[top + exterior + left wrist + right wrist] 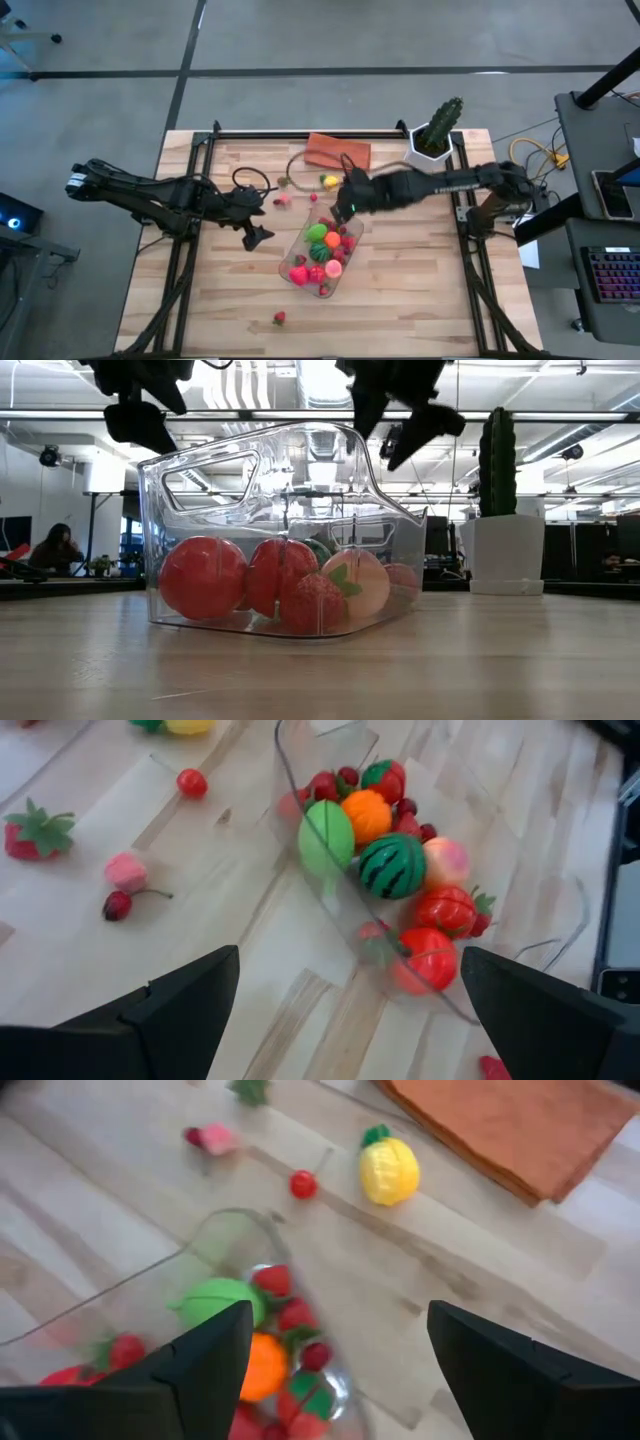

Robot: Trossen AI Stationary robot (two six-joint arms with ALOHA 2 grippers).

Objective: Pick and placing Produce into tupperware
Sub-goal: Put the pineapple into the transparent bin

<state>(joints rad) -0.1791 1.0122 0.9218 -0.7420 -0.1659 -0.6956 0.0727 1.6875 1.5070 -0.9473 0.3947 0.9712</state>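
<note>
High view: cactus point(441, 124) beside cloth point(338, 151).

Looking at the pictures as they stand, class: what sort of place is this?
Probably a robotics lab in an open-plan office: a wooden table on a concrete floor, a keyboard on a side desk, and ceiling strip lights with a seated person behind.

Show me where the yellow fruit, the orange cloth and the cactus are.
yellow fruit point(389, 1171): right wrist view, middle of its yellow body.
orange cloth point(505, 1125): right wrist view, flat top surface.
cactus point(497, 460): low view, middle of the green stem.
</note>
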